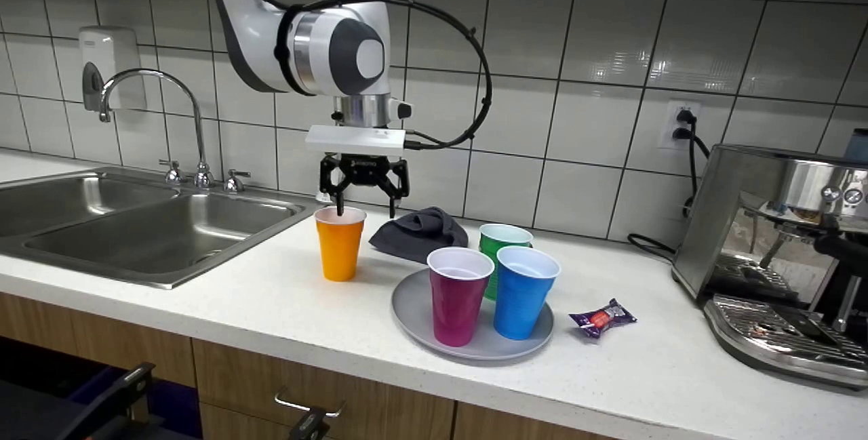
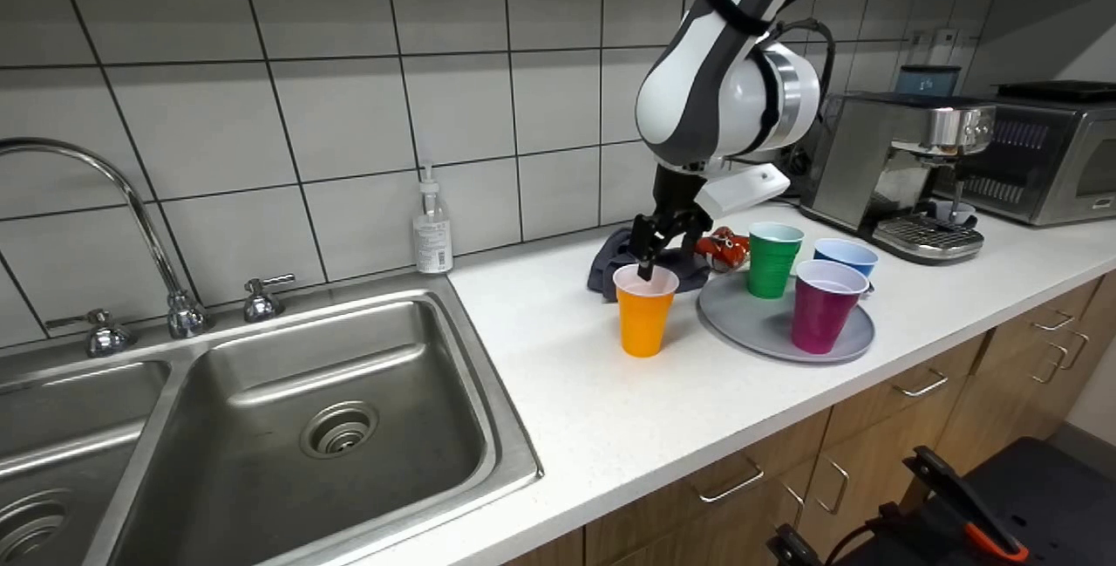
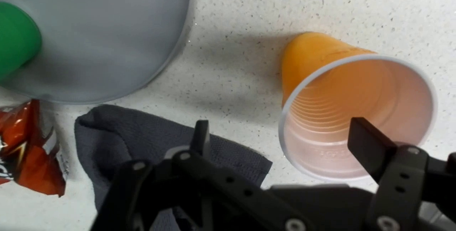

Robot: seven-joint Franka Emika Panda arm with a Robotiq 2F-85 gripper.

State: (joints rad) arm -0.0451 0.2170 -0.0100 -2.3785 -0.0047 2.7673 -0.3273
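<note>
Orange cup (image 1: 339, 249) stood upright, black gripper (image 1: 366, 211) hung with jaws wide apart, one finger (image 1: 340, 203) at the cup's mouth, cloth (image 1: 420, 235) and plate (image 1: 415, 311) lay near the cup.

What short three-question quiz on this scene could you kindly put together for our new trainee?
1. Multiple choice: how many cups stand on the gray plate? a) two b) three c) four
2. True or false: the gripper stands open.
3. Fill in the missing color: in the wrist view, one finger of the gripper shows across the mouth of the ... cup.

Key:
1. b, namely the maroon cup, the blue cup and the green cup.
2. True; its jaws are wide apart.
3. Orange; the orange cup stands upright on the counter, off the plate.
</note>
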